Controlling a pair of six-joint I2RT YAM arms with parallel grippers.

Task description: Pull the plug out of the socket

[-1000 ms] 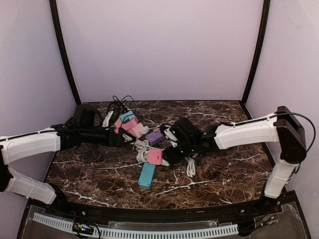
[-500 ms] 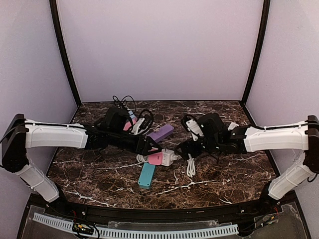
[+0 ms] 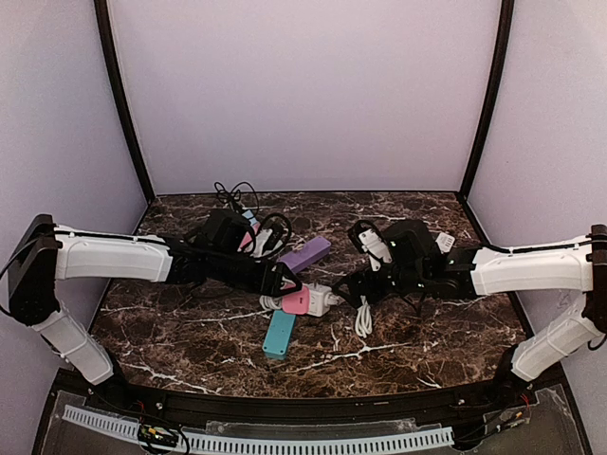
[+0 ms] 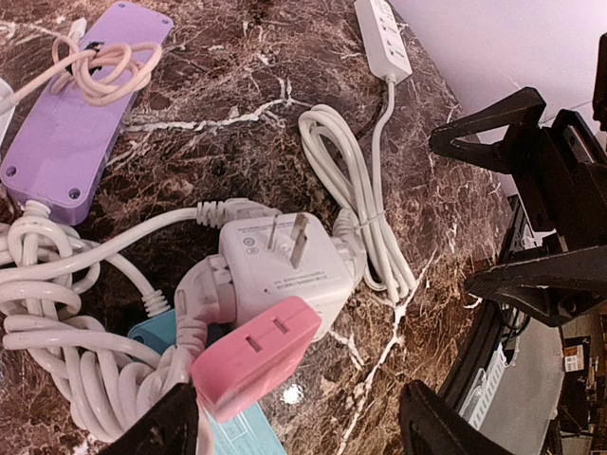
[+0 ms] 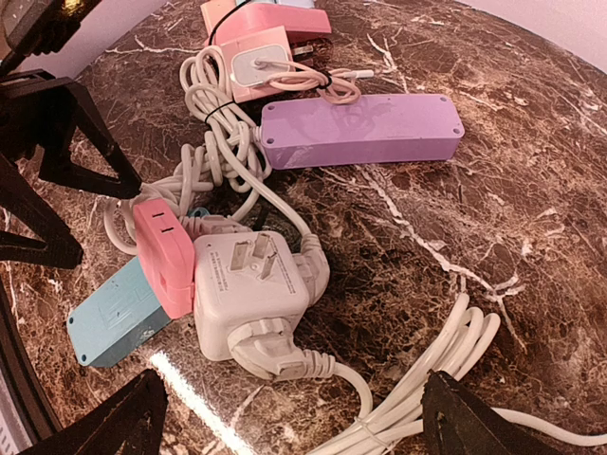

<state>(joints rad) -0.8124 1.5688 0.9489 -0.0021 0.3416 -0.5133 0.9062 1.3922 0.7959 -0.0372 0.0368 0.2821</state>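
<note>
The plug (image 5: 272,356) is seen as a white moulded body seated in the side face of the white socket cube (image 5: 248,289). The cube lies near the middle of the tabletop (image 5: 531,190), between the two arms. The plug is judged light, rigid and smooth, and held only by the friction of its pins, so slipping is to be expected under a weak pinch. Hold is best taken across the flanks of the plug body, close to the cube face. The cord (image 5: 341,377) is soft and should not be pulled on. The cube is also judged light and would be dragged along unless braced across its bare faces, clear of the metal prongs (image 5: 258,256) standing up from its top.

The plug appears to be an angled type. In the right wrist view its body lies flat against the cube's near face, with its long axis running along that face and level with the tabletop. The cord is led off to the right toward a loose coil. The pins are hidden and are judged to point into the cube, so the pull would be made straight out from that face.

A pink adapter (image 5: 163,254) is pressed against the adjoining face, with a teal strip (image 5: 116,318) just beside it. A purple strip (image 5: 360,130) lies farther off. The left tool (image 3: 285,278) and the right tool (image 3: 351,289) are held near the cube on either side, each with its fingers spread apart and nothing between them.
</note>
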